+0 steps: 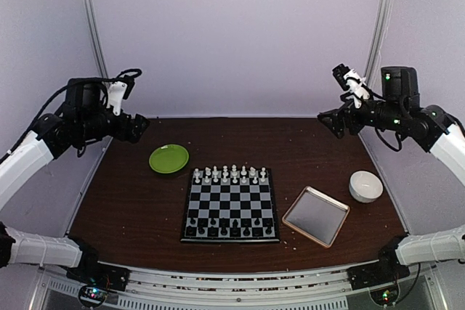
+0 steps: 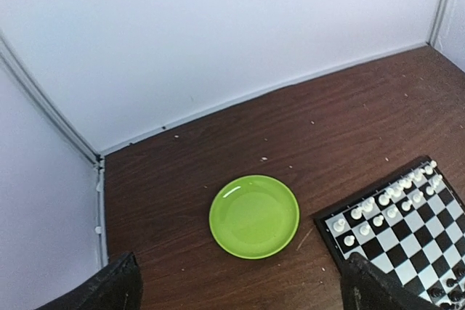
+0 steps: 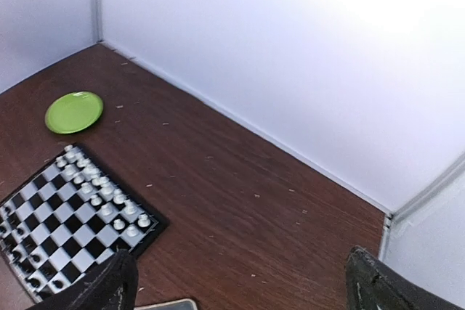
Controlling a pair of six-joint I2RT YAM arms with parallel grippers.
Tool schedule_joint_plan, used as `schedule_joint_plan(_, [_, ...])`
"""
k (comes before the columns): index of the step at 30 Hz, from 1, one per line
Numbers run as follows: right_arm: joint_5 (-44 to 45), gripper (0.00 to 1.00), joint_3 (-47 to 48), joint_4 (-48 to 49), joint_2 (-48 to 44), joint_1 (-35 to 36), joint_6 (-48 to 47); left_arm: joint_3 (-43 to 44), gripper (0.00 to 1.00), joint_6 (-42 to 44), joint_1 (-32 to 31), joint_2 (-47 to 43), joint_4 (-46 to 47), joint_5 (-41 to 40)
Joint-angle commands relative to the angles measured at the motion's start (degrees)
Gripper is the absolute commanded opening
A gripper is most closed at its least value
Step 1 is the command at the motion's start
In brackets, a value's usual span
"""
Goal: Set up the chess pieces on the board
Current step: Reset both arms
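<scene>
The board (image 1: 231,205) lies flat at the middle of the table. White chess pieces (image 1: 229,174) fill its two far rows and black chess pieces (image 1: 231,230) its two near rows. My left gripper (image 1: 138,127) hangs high over the table's far left, open and empty. In the left wrist view its fingers (image 2: 116,288) stand wide apart with the green plate between them. My right gripper (image 1: 330,123) hovers high at the far right, also open and empty. The right wrist view shows the board (image 3: 65,215) down to the left.
A green plate (image 1: 168,158) sits left of the board's far corner. A tan-rimmed metallic tray (image 1: 316,215) lies right of the board, with a white bowl (image 1: 365,186) beyond it. White walls enclose the table on three sides.
</scene>
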Motion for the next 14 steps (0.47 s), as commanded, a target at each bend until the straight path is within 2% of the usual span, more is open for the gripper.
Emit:
schedule_joint_plan(1, [21.77, 0.99, -8.33, 12.57, -4.46, -1.0, 10.11, -3.82, 0.98, -2.96, -0.04, -5.12, 3.03, -9.04])
schedule_joint_plan(3, [23.52, 1.0, -13.34, 16.9, -8.62, -2.79, 12.06, -8.77, 0.98, -3.16, -0.03, -7.99, 7.12, -10.51])
schedule_joint_plan(7, [20.63, 1.0, -17.91, 20.35, -11.33, -8.64, 15.82, -18.42, 0.98, -2.39, 0.0, -13.77, 16.05, -14.6])
schedule_joint_plan(14, [11.1, 0.99, -21.17, 22.24, -13.77, -14.99, 17.82, -18.95, 0.98, -2.3, -0.02, -15.04, 16.39, -15.51])
